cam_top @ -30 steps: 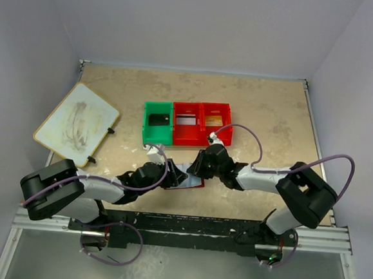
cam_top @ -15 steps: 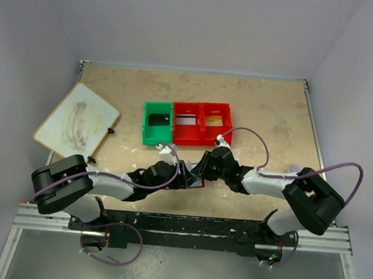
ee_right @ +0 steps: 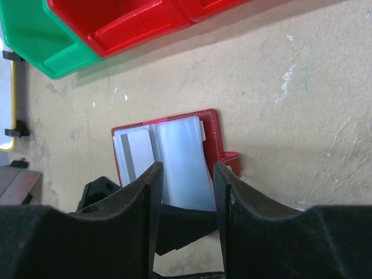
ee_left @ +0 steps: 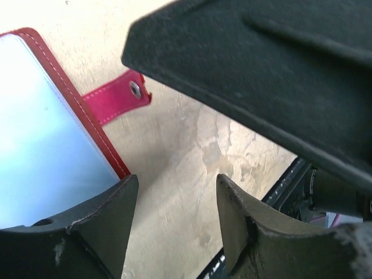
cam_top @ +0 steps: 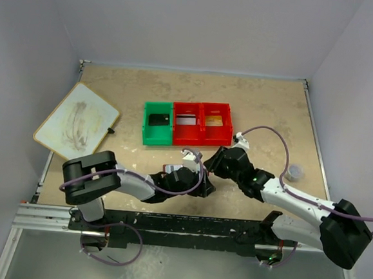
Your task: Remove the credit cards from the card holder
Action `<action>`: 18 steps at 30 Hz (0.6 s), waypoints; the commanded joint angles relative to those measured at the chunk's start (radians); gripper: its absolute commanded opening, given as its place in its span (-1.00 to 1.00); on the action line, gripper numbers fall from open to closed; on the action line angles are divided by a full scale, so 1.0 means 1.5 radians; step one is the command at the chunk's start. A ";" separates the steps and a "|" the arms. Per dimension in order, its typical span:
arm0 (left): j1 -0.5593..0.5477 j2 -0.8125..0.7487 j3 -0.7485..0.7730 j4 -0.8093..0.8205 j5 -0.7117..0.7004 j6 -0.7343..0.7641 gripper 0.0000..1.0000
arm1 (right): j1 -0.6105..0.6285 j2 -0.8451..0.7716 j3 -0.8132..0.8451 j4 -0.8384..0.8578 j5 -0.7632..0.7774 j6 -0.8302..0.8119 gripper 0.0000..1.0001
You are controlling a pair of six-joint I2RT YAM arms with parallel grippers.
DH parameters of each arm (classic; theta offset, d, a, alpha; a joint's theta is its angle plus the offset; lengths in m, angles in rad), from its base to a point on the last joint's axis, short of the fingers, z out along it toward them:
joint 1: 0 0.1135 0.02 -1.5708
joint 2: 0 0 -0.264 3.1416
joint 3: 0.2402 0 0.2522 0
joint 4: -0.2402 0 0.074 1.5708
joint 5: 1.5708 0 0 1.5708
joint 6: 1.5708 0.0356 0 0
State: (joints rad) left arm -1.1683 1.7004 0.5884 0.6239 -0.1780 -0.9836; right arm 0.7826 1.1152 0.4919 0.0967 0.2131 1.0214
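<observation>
The black card [cam_top: 159, 120], silver-grey card [cam_top: 186, 120] and gold-brown card [cam_top: 214, 121] sit in the green-and-red plastic bin tray [cam_top: 186, 142]. The maroon folding card holder [ee_right: 180, 145] lies open on the table [cam_top: 273, 107], with one striped card [ee_right: 129, 156] seemingly inside. Left gripper [ee_left: 174, 192] and right gripper [ee_right: 187, 174] gape empty.

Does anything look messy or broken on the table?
Nothing looks broken or spilled. The white board lies crooked at the far left and is smeared with grey smudges. The card holder lies flopped open between the arms. A small grey thing sits alone on the right; it is too small to tell what it is.
</observation>
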 commanded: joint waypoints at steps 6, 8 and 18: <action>-0.023 -0.298 -0.064 -0.188 -0.226 0.028 0.09 | 0.002 0.020 0.060 -0.008 -0.028 -0.102 -0.06; -0.023 -0.380 -0.077 -0.282 -0.293 0.021 0.12 | 0.010 0.043 0.082 -0.005 -0.034 -0.114 -0.04; -0.021 -0.578 -0.085 -0.701 -0.536 -0.171 0.37 | 0.162 0.305 0.309 -0.151 0.121 -0.118 0.21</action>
State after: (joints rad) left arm -1.2018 0.8700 0.4702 -0.1600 -0.8188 -1.1069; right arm 0.9806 1.4391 0.8448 -0.0055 0.2836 0.8516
